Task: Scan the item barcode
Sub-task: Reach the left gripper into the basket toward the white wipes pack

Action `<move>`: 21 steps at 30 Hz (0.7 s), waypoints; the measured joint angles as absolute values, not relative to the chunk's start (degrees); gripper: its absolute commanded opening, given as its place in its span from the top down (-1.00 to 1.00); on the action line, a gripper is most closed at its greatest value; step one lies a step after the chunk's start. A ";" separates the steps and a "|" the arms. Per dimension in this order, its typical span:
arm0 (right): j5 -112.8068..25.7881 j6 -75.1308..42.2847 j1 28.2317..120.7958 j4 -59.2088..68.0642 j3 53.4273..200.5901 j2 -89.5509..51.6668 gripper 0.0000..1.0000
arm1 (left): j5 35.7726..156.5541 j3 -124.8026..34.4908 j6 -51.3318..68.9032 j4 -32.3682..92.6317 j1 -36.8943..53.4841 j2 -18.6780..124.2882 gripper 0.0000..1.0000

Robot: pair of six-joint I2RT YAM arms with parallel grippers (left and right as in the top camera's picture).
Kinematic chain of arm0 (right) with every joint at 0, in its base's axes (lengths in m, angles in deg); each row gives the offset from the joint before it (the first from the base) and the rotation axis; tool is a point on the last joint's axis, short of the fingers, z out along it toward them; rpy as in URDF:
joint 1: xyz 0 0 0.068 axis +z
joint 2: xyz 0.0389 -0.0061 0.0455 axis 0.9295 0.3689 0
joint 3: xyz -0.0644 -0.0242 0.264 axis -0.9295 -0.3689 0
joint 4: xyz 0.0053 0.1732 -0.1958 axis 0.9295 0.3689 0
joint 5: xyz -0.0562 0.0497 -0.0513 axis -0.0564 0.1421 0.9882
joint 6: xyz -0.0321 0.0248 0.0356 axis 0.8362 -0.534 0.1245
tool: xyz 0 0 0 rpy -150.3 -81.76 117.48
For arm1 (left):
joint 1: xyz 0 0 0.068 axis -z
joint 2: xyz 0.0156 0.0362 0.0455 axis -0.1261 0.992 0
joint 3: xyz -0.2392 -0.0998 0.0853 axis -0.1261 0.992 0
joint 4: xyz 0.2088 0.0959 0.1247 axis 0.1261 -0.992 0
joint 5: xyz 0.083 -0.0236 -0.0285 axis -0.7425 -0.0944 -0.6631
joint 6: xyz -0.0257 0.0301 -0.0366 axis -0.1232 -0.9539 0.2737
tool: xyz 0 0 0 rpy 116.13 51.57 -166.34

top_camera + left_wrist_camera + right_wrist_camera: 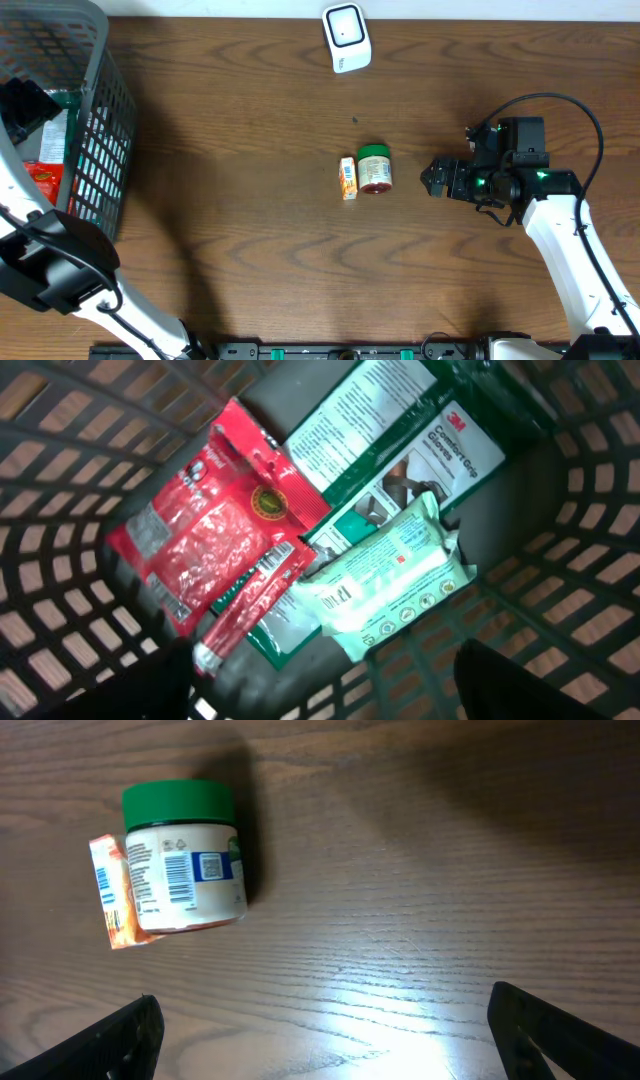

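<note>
A green-lidded white jar [376, 169] lies on its side mid-table, its barcode showing in the right wrist view [185, 860]. A small orange box [348, 178] [112, 895] touches it. A white scanner [346, 37] stands at the table's far edge. My right gripper [436, 178] [330, 1030] is open just right of the jar, with only bare wood between its fingers. My left gripper [20, 105] [330, 695] hangs open inside the grey basket [105, 120] and holds nothing. Below it lie a red packet [215, 525], a red tube [250, 605], a mint wipes pack [385, 575] and a green 3M pack [400, 440].
The basket's lattice walls [60, 420] close in around the left gripper on all sides. The wooden table [250, 260] stretches between the basket and the jar. The right arm's cable [585, 115] loops above its wrist.
</note>
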State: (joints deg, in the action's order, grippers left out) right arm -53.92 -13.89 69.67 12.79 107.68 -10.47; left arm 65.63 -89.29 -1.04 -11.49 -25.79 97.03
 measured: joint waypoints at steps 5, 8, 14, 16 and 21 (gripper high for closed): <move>-53.92 -13.89 69.67 12.79 107.68 -10.47 -0.99 | 67.97 -89.29 -3.53 -11.47 -26.75 99.39 -0.95; -53.92 -13.89 69.67 12.79 107.68 -10.47 -0.99 | 69.37 -89.29 -4.21 -11.58 -27.10 101.47 -0.97; -53.92 -13.89 69.67 12.79 107.68 -10.47 -0.99 | 71.46 -89.26 -5.50 -11.87 -27.50 105.56 -1.00; -53.92 -13.89 69.67 12.79 107.68 -10.47 -0.99 | 73.19 -89.26 -6.37 -12.15 -27.74 106.50 -1.00; -53.92 -13.89 69.67 12.79 107.68 -10.47 -0.99 | 75.57 -89.18 -6.98 -12.59 -28.24 108.33 -1.00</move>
State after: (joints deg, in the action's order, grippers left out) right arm -53.92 -13.89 69.67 12.79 107.68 -10.47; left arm 75.57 -89.18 -6.98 -12.59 -28.24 108.33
